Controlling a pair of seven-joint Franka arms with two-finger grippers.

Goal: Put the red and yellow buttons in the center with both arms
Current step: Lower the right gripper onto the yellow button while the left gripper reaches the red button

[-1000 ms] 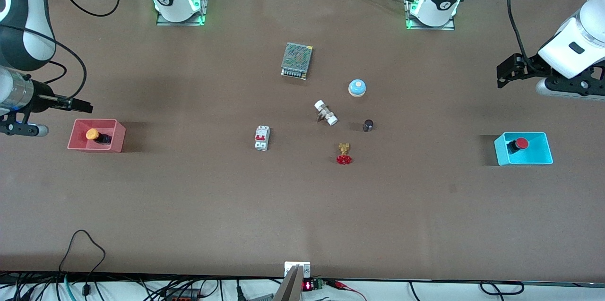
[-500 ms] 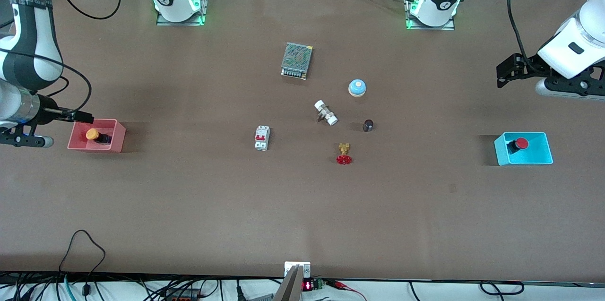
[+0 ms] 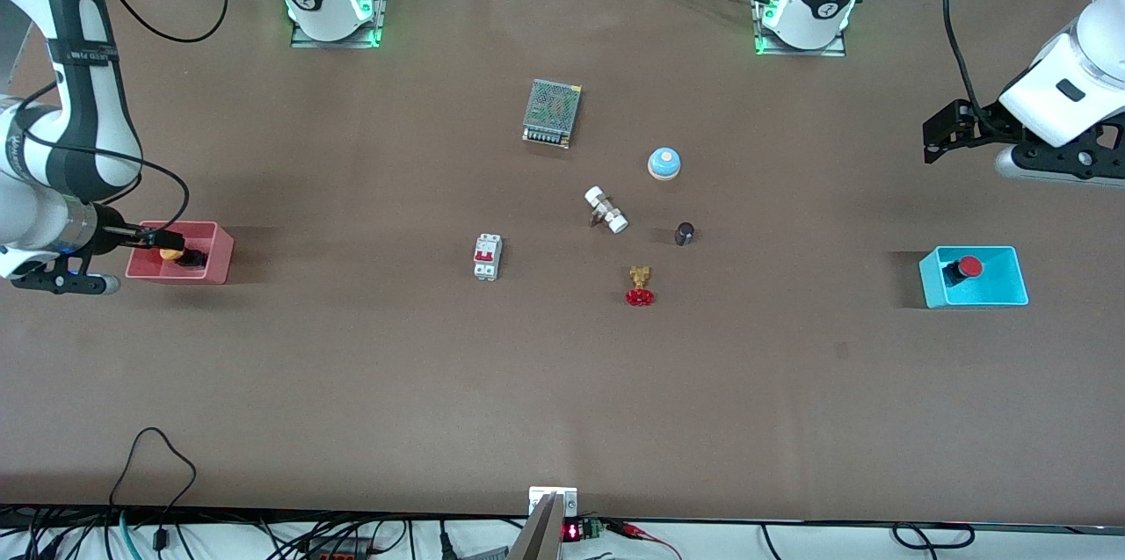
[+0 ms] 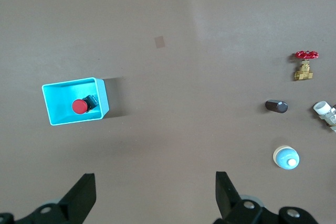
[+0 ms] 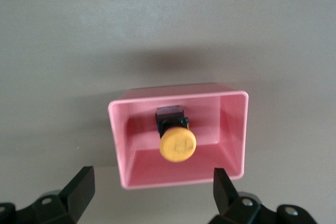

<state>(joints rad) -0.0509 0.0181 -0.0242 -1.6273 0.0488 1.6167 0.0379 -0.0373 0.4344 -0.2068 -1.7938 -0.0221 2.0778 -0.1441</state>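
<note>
The step in hand looks like the first pick: the right gripper [image 3: 167, 238] hangs over the pink bin [image 3: 220, 259] at the right arm's end of the table, its fingers [image 5: 79, 187] spread wide to either side of the bin, and nothing is held. The yellow button [image 5: 177, 143] lies in that bin, cap toward the wrist camera, dark body tucked under it. The next move, as I judge it, calls for a straight descent that clears the bin walls, then a close on the cap or body. The left gripper [image 3: 945, 134] waits above bare table at the left arm's end, jaws likewise spread, with the blue bin [image 4: 102, 100] lying nearer the front camera than it; the red button [image 4: 80, 106] sits in that bin. The center [image 3: 562, 349], where both must go, already carries a valve [image 3: 640, 286], a bell [image 3: 664, 163] and a breaker [image 3: 487, 257]. In the front view the right gripper hides part of the yellow button, and both arms are cut off at the edges.
</note>
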